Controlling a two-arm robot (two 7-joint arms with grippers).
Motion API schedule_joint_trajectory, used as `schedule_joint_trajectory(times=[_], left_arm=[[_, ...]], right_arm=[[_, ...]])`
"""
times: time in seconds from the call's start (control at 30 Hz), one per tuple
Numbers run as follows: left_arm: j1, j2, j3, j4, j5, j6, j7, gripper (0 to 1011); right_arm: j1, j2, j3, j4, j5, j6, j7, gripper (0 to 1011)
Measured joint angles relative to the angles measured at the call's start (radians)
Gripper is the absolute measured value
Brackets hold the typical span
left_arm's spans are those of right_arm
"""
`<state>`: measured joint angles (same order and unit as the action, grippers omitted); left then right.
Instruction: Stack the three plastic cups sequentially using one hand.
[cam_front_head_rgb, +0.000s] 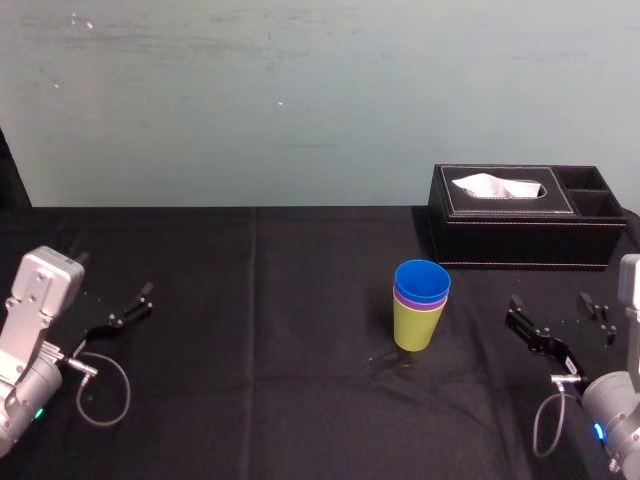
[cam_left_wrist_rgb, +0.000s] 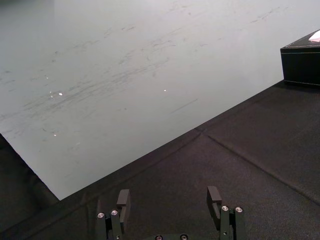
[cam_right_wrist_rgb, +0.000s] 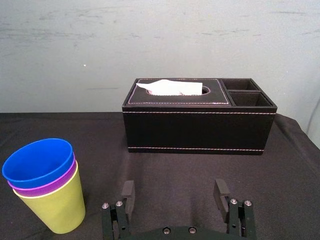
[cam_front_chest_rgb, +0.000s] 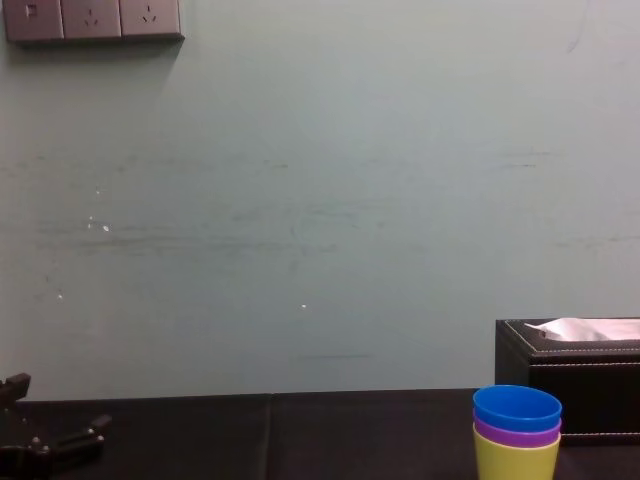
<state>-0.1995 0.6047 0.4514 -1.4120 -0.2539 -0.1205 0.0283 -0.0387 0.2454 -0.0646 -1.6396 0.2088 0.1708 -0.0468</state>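
Observation:
The three plastic cups stand nested upright right of the table's centre: the yellow-green cup at the bottom, the purple cup inside it, the blue cup on top. The stack appears again in the right wrist view and the chest view. My right gripper rests open and empty to the right of the stack, apart from it; its fingers stand wide. My left gripper is parked open at the far left, with its fingers spread over bare cloth.
A black leather tissue box with a white tissue stands behind the cups at the back right. The black tablecloth has a fold line down the middle. A pale wall closes the back.

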Motion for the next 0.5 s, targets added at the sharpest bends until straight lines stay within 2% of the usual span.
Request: schedule_joint_trajectory(times=[0.5], left_arm=[[0.000, 0.000, 0.000, 0.000, 0.000, 0.000, 0.000, 1000]], right_arm=[[0.000, 0.000, 0.000, 0.000, 0.000, 0.000, -0.001, 1004]])
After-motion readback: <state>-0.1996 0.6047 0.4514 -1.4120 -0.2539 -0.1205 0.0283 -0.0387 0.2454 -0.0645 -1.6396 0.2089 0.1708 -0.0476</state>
